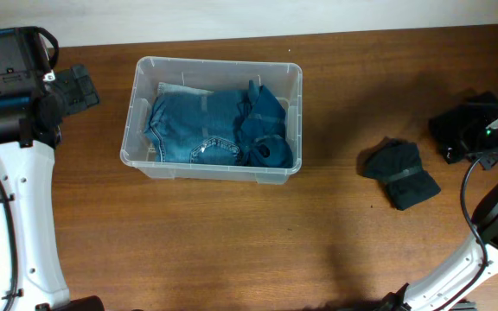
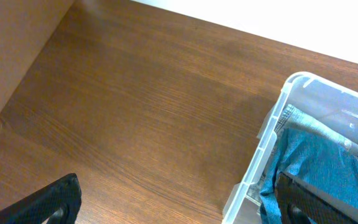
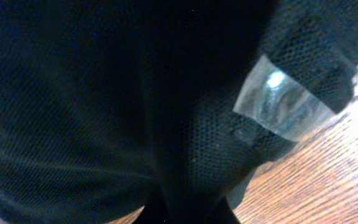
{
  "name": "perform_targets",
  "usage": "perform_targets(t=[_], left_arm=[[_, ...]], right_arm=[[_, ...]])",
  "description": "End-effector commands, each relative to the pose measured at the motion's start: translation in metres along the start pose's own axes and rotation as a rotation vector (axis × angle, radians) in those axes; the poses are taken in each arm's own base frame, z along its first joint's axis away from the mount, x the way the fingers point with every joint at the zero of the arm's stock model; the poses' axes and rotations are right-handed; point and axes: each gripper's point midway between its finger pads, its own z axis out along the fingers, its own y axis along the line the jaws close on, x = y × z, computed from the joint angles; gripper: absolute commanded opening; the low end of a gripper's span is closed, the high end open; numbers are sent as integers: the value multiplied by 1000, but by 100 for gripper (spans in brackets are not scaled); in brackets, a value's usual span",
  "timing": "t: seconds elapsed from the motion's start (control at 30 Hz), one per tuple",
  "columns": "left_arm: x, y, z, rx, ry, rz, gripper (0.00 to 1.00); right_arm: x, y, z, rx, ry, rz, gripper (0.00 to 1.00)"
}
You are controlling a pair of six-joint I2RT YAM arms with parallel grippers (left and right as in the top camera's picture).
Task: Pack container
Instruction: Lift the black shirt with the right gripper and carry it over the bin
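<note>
The clear container stands at the table's upper left with folded blue jeans inside; its rim also shows in the left wrist view. My left gripper hovers just left of it, open and holding nothing, with both fingers outside the container. At the far right edge my right gripper is shut on a black mesh garment bound with clear tape. That fabric fills the right wrist view, where the jaws pinch it. A second dark folded bundle lies on the table left of that gripper.
The left arm's white link runs along the left edge. The right arm's link comes up from the bottom right. A pale wall borders the table's far side.
</note>
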Motion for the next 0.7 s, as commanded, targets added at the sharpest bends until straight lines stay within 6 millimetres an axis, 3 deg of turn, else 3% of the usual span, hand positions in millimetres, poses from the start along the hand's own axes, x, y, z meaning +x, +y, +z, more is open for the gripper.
perform_targets(t=[0.0, 0.17, 0.33, 0.37, 0.47, 0.5, 0.6, 0.63, 0.67], left_arm=[[-4, -1, -1, 10, -8, -14, 100], [-4, -1, -1, 11, -8, -14, 99], [-5, -1, -1, 11, -12, -15, 99], [-5, -1, -1, 12, -15, -15, 99], [-6, -1, -1, 12, -19, -17, 99], [-7, -1, -1, 12, -22, -17, 99], [-8, -1, -1, 13, -26, -18, 99], [-9, -2, -1, 14, -31, -19, 99], [-10, -2, -1, 14, -33, -20, 99]], right_arm=[[21, -4, 10, 15, 67, 3, 4], [15, 9, -18, 15, 54, -58, 4], [10, 55, -78, -13, 0, -221, 4], [15, 78, -103, -26, -18, -300, 4], [30, 120, -140, -57, -54, -434, 4], [43, 147, -160, -82, -73, -510, 4], [72, 190, -185, -127, -96, -626, 4], [99, 221, -196, -166, -99, -715, 4], [111, 234, -199, -183, -97, -753, 4]])
